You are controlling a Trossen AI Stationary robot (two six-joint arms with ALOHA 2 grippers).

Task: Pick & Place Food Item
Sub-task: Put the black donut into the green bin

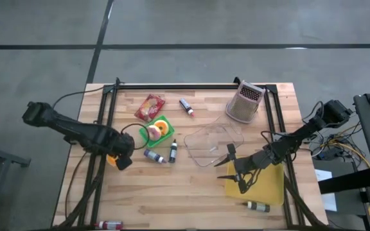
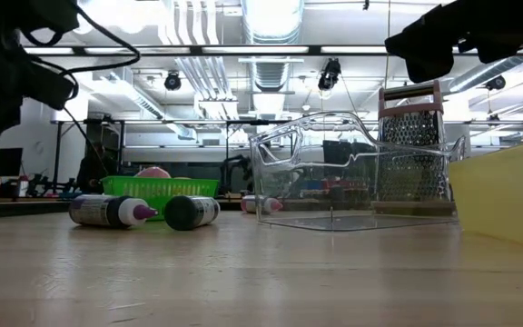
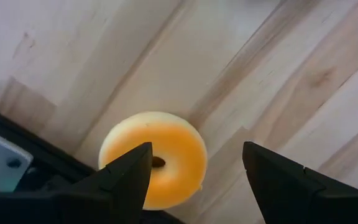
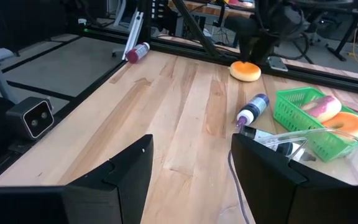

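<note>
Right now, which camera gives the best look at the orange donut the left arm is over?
The left wrist view: the orange ring-shaped donut shows up close, partly behind one finger of the open left pincer. The high view mostly hides it under that arm, the right wrist view shows it small and far, the low view only a sliver at the left edge.

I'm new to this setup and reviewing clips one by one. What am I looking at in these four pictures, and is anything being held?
Two dark robot arms work at a wooden table. One picture looks straight down, one looks level across the tabletop, and two come from cameras on the arms' wrists.

The left gripper hangs over a round orange-yellow doughnut-shaped food item near the table's left edge, its fingers open above it, not clamped. The right gripper waits open beside a clear plastic container, above a yellow board.

Also on the table: a small green basket holding food pieces, a metal box grater, a red packet and several small bottles. Nothing is held.
</note>
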